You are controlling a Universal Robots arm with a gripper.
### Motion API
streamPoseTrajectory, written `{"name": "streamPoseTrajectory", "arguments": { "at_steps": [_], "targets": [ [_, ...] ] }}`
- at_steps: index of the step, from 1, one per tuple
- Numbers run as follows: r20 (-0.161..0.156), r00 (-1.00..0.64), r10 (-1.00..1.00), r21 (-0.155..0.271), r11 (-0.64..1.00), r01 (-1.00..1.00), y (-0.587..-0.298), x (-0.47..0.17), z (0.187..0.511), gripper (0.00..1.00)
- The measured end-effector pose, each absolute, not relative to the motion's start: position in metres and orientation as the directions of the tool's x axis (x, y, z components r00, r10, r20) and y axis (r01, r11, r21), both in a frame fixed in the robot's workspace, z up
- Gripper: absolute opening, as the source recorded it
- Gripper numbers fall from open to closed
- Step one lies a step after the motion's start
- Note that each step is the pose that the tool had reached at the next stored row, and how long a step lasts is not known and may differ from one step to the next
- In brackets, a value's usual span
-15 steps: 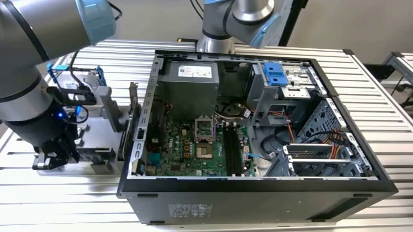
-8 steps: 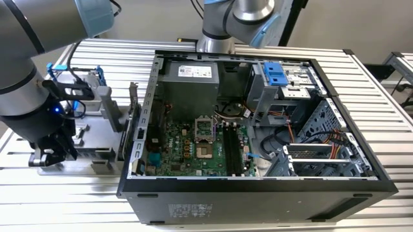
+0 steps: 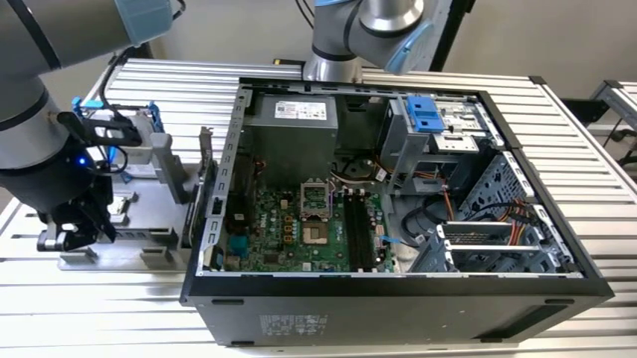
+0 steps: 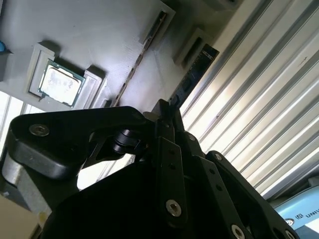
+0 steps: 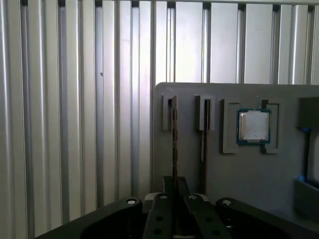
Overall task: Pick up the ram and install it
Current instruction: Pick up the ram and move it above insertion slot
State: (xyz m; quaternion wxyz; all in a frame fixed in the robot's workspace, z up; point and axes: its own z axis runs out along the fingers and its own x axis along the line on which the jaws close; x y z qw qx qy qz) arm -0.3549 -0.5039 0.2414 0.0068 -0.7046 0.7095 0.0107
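**Supervisor:** Report pincer status.

**Operator:** In the first wrist view I see the pincer [image 5: 174, 183] clenched. Its two dark fingers stand close together with the ram [image 5: 174, 139] pinched between them, thin edge toward the camera.

**Supervisor:** Location of the ram?

**Operator:** It is held on edge above a slot of the grey holder [image 5: 239, 184], the slot nearest the holder's border. I read it as lifted clear, not seated there. A second stick [image 5: 204, 142] stands in the neighbouring slot, parallel to the ram and apart from it. The fingers grip the ram alone.

**Supervisor:** Adjacent items?

**Operator:** Past the second stick, a square silver processor chip [image 5: 254, 125] lies flat in its own recess of the same holder. The holder rests on the ribbed metal surface [image 5: 75, 109].

**Supervisor:** Wider scene?

**Operator:** In the exterior view the arm [image 3: 35, 142] reaches down over the holder at the exterior view's left. Just beside the holder, toward the exterior view's right, an open computer case [image 3: 398, 302] lies on its side on the same surface. Inside it I see the green motherboard [image 3: 289, 224], with long dark memory slots [image 3: 356, 231] running beside the processor socket [image 3: 313, 209]. The pincer and the ram are outside the case, well apart from those slots.
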Motion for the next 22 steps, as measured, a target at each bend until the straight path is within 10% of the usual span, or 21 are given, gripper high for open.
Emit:
{"name": "streamPoseTrajectory", "arguments": {
  "at_steps": [22],
  "targets": [
    [-0.025, -0.007, -1.0, 0.005, 0.007, -1.0, -0.504, -0.355, 0.253, 0.0]
  ]
}}
